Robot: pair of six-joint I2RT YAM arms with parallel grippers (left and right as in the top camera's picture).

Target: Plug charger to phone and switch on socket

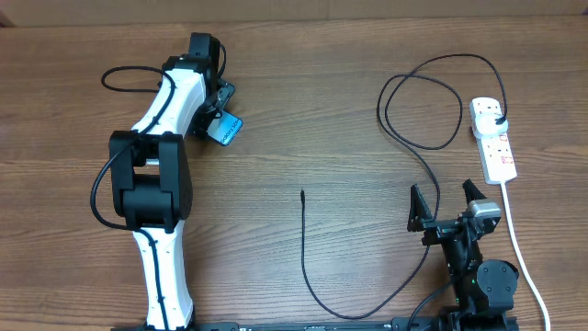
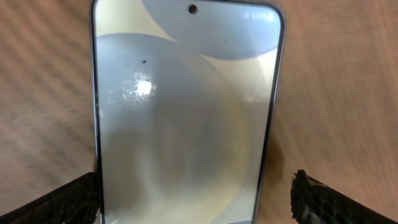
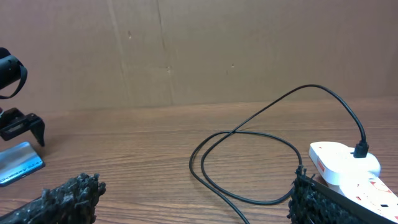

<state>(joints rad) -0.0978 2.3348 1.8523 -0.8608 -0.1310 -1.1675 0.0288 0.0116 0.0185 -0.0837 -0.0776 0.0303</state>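
Observation:
The phone [image 2: 186, 118], screen up and glowing pale, lies on the table between the fingers of my left gripper [image 2: 196, 180], which is open. The left finger sits at the phone's edge and the right finger stands clear of it. From overhead the phone [image 1: 225, 130] is at the back left. The charger's black cable [image 1: 305, 248] has its free tip [image 1: 302, 193] at mid-table, and its plug [image 1: 497, 119] sits in the white socket [image 1: 494, 142] at the right. My right gripper [image 1: 446, 204] is open and empty, near the front right, facing the cable loop [image 3: 249, 134] and socket [image 3: 342, 165].
The socket's white cord [image 1: 519, 248] runs down the right side past my right arm. A brown wall [image 3: 199, 50] stands behind the table. The left arm's own black cable [image 1: 129, 74] loops at the far left.

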